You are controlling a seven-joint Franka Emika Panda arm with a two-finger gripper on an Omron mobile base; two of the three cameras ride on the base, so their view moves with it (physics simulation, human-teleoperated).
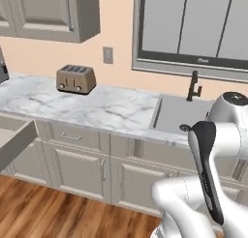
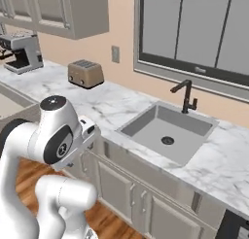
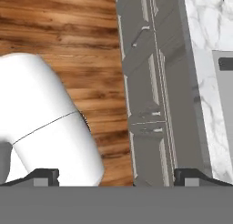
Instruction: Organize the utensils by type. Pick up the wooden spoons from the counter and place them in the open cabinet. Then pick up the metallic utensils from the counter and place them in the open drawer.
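Gripper wide apart, empty, over cabinet fronts — no utensils seen on marble counter; likely search step, next needs locating the wooden spoon.

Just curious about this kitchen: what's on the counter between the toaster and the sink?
Nothing: between the toaster and the sink the marble counter lies bare, in both base views.

Toaster, tan, four slots, standing left of centre, just to the left of a wall outlet. Sink, grey, set to the right, with a black faucet at its far rim below a window. Coffee machine, silver, far left; wood floor in front.
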